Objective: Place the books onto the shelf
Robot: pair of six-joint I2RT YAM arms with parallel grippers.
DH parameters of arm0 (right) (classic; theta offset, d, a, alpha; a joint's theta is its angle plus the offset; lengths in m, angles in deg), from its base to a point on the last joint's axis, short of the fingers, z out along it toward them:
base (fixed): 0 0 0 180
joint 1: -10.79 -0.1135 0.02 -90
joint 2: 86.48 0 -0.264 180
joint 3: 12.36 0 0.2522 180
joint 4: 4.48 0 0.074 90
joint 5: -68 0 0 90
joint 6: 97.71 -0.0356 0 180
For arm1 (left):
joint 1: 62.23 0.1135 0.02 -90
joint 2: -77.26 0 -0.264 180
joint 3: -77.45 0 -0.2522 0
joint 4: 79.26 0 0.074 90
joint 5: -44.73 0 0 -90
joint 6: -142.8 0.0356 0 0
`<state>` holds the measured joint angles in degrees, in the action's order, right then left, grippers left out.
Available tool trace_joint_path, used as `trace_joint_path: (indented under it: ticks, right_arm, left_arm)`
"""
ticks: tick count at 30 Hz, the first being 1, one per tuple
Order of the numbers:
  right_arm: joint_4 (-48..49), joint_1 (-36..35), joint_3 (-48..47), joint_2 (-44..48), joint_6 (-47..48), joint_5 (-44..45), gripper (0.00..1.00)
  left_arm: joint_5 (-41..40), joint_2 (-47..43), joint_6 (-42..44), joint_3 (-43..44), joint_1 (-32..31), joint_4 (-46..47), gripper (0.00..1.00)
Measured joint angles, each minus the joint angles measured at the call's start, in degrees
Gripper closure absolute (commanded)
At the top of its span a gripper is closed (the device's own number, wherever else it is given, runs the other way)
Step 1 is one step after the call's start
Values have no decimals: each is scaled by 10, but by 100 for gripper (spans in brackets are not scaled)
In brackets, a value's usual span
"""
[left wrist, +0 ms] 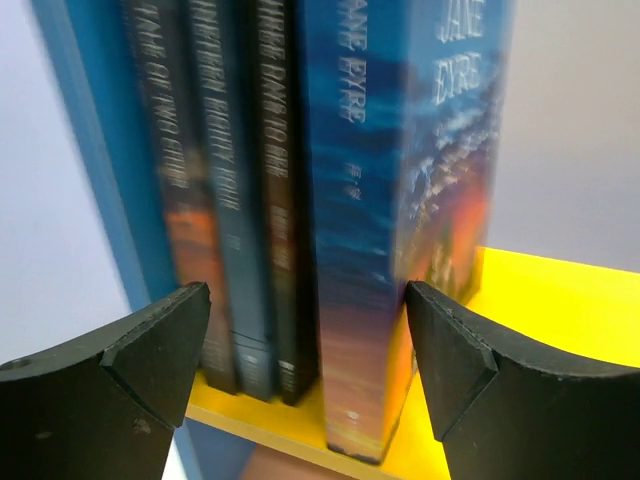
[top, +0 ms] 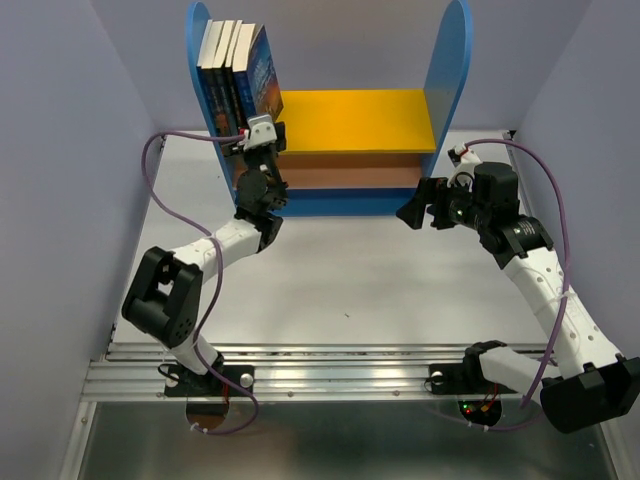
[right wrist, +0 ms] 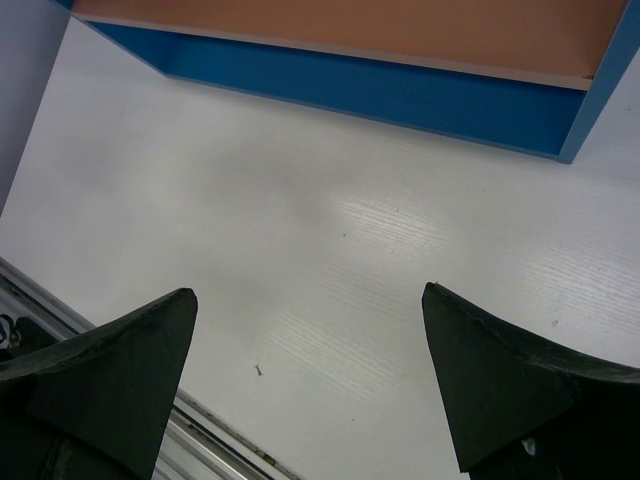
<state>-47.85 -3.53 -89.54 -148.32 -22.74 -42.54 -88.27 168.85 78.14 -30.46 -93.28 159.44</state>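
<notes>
The four books [top: 232, 70] stand upright in a row at the left end of the shelf [top: 448, 80], on its yellow upper board [top: 360, 118], with the outermost one pressed close to the left side panel [top: 196, 40]. The rightmost is the sunset-covered Jane Eyre [left wrist: 350, 250], blue fading to orange; the spines of the other three are too blurred in the left wrist view to read with any confidence.

The left claw [left wrist: 305, 340] is raised to the front of that row with its jaws spread wide, one black finger [left wrist: 150, 350] in front of the leftmost book's spine and the other just beside Jane Eyre's cover (whether that finger touches the cover, I cannot tell). It has hold of nothing; the books rest on the board by their own bottom edges.

The right claw [right wrist: 310, 330] hangs over the white surface [top: 350, 270] in front of the right half of the shelf, jaws fully apart and empty. Its camera looks down at bare surface, with the shelf's blue base [right wrist: 350, 85] and brownish-pink lower board [right wrist: 350, 20] along the top.
</notes>
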Motion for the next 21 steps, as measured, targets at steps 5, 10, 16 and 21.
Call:
trace_joint_path:
  ticks: [5, 10, 16, 21]
  right_arm:
    - [0, 0, 0, 0, 3, 0, 0]
    - [0, 0, 0, 0, 3, 0, 0]
    - [0, 0, 0, 0, 3, -1, 0]
    - [0, 0, 0, 0, 3, -1, 0]
  left_arm:
    - [-43, -15, 16, 8, 13, -3, 1]
    - [-52, -64, 2, 8, 8, -7, 1]
    - [-51, -170, -52, 7, 5, 5, 1]
    - [-41, -233, -90, 14, -1, 8, 1]
